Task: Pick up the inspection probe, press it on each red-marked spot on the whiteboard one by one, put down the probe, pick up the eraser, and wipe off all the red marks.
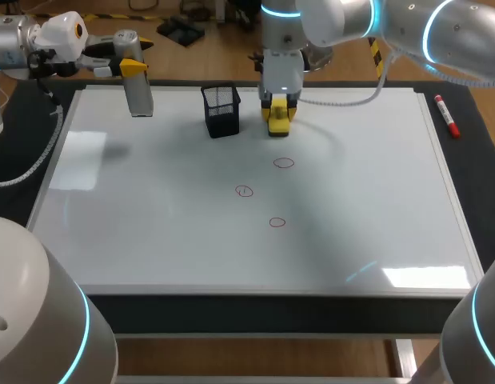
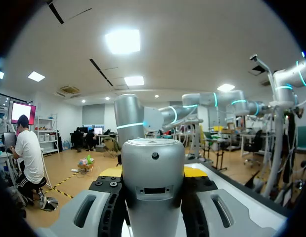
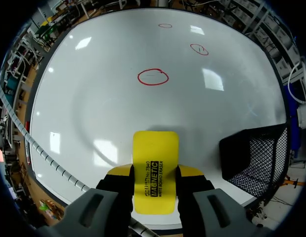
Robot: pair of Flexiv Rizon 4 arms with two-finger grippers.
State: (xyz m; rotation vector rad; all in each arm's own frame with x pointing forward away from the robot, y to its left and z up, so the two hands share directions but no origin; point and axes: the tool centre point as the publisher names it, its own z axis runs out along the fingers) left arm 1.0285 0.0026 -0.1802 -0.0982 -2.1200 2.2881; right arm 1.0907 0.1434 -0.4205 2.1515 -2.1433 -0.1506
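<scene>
My left gripper (image 1: 129, 68) is shut on the silver inspection probe (image 1: 138, 94), holding it upright over the far left corner of the whiteboard (image 1: 151, 240). In the left wrist view the probe (image 2: 153, 177) fills the gap between the fingers. A yellow eraser (image 1: 278, 120) lies at the far middle of the board, and my right gripper (image 1: 279, 108) comes down on it. In the right wrist view both fingers (image 3: 120, 174) press the eraser (image 3: 155, 148) from its two sides. Three red circles (image 1: 284, 163) (image 1: 244, 191) (image 1: 277, 222) mark the board's middle, ahead of the eraser (image 3: 153, 77).
A black mesh cup (image 1: 221, 110) stands just left of the eraser, close beside my right gripper (image 3: 256, 158). A red marker (image 1: 447, 114) lies off the board's far right edge.
</scene>
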